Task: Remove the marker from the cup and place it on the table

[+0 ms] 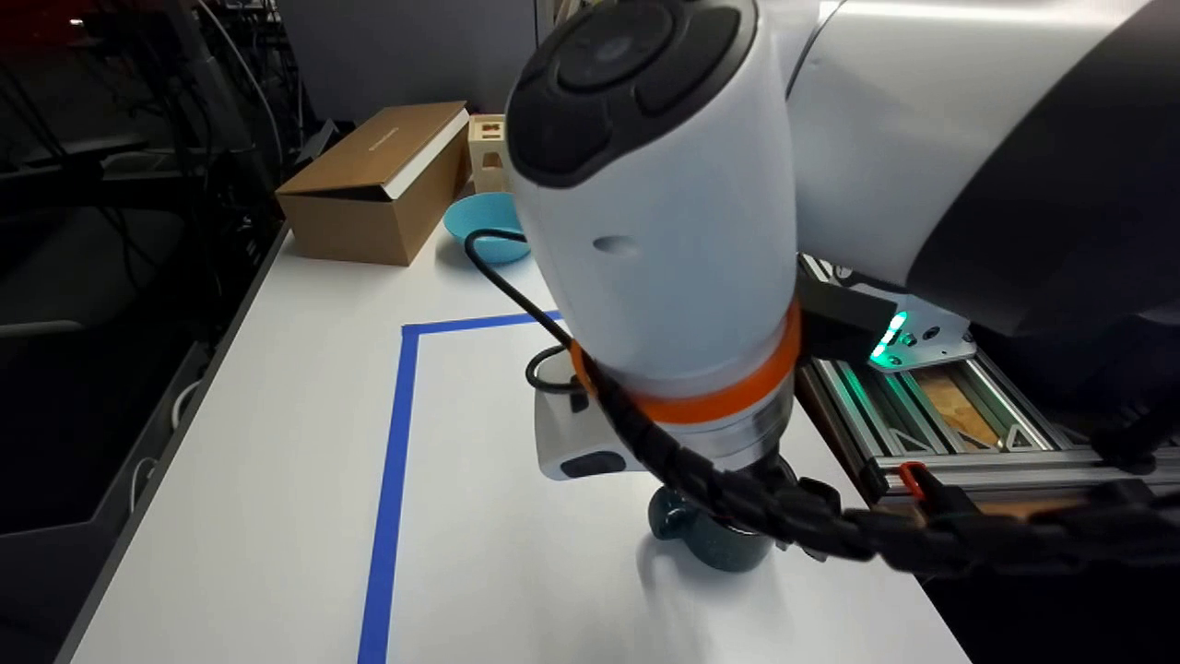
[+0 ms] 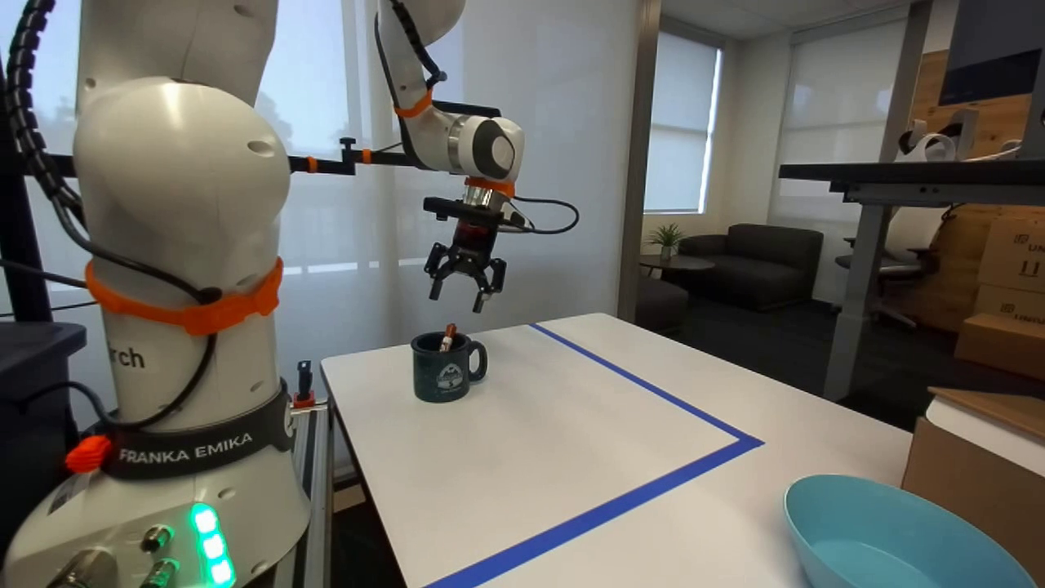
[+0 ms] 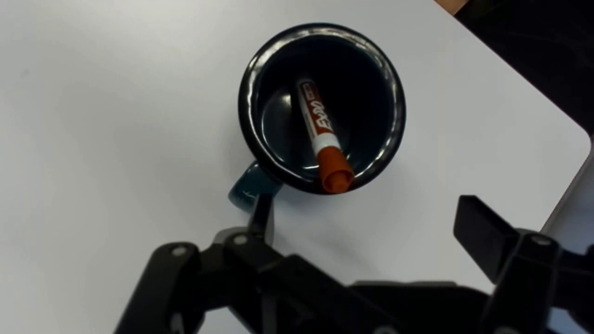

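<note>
a long white table stands beside a white-and-black arm that reaches over it. blue tape runs along the table and turns a sharp corner. beyond the tape rests a brown box, its lid slightly raised, with a light-blue bowl near it. at the end of the arm, the black tool hangs above the table, its two fingers spread well apart. lower down, on the arm's side of the tape, a dark cup stands upright, a pale emblem on its side and its handle jutting out. the slim red-orange marker, labelled "expo", is inside the cup, tilted, one end showing above the rim. in an exterior view its cap appears below the fingertips, apart from them. in the wrist view the marker lies ahead of the tool with its cap end nearest, in line with the space between the fingers and closer to the finger by the handle. the cap overlaps the rim there, and the other end slants down into the cup's shaded interior.
</note>
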`<state>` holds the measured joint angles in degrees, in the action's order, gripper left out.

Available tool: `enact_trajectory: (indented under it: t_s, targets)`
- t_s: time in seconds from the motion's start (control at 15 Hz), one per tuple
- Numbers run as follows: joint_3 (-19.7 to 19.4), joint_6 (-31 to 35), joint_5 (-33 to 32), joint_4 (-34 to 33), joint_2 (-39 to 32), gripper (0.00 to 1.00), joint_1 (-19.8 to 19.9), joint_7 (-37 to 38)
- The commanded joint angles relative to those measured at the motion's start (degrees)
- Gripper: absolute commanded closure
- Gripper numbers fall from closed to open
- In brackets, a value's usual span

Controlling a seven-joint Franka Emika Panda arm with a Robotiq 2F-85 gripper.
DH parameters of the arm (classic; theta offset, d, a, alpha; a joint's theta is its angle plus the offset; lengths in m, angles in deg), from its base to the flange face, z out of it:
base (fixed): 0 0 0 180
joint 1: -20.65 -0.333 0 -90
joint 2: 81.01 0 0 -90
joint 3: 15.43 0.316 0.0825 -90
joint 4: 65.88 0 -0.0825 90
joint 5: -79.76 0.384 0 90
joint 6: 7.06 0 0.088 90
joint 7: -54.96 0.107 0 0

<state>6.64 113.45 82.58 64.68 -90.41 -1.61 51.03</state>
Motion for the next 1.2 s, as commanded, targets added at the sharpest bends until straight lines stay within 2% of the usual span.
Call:
enact_trajectory:
  t_s: [0.0, 0.73, 0.87, 1.0, 1.07, 1.13]
  targets:
    - [0.05, -3.80, -1.25, -3.05, -2.41, 0.00, -0.86, 3.18]
    - [-1.29, -7.96, -6.33, -5.19, -6.85, 0.00, -1.58, 9.32]
    - [-1.25, -8.48, -6.55, -5.79, -7.30, 0.03, -1.75, 9.38]
    - [-1.32, -8.76, -6.70, -6.45, -7.63, 0.21, -1.96, 9.43]
    - [-1.37, -8.95, -6.76, -6.73, -7.73, 0.35, -2.06, 9.49]
    - [-1.39, -9.22, -6.78, -6.98, -7.80, 0.45, -2.13, 9.55]
